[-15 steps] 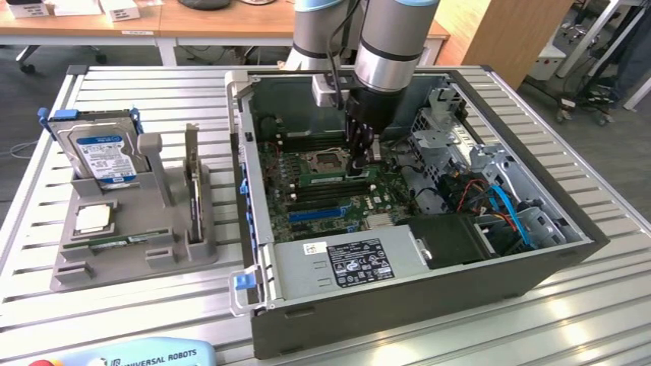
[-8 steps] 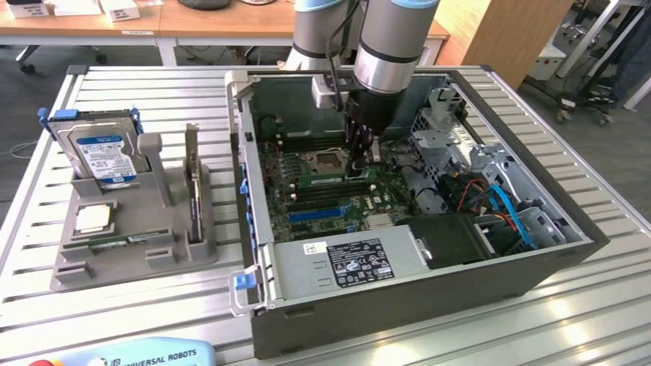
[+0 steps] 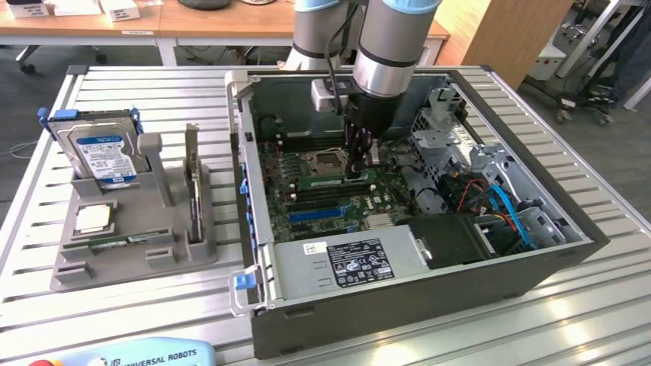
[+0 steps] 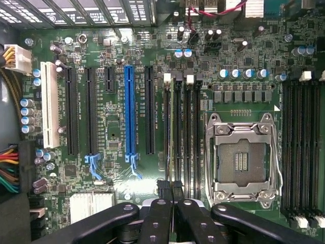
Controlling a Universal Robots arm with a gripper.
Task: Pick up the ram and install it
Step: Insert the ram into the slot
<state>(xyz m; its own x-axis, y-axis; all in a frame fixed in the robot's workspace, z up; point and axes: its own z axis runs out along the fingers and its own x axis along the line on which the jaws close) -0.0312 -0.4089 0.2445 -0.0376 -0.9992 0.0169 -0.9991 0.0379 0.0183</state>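
Nearest: gripper pinched shut, grip on anything unclear. Shows ram green-faced from outside, edge-on from wrist.

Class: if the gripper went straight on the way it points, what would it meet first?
Probably the black memory slots beside the empty processor socket on the motherboard, directly beneath the gripper; how near they are is unclear.

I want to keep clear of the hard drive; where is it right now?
The hard drive stands upright in the grey holder on the exterior view's left, outside the open computer case, next to a square silver chip.
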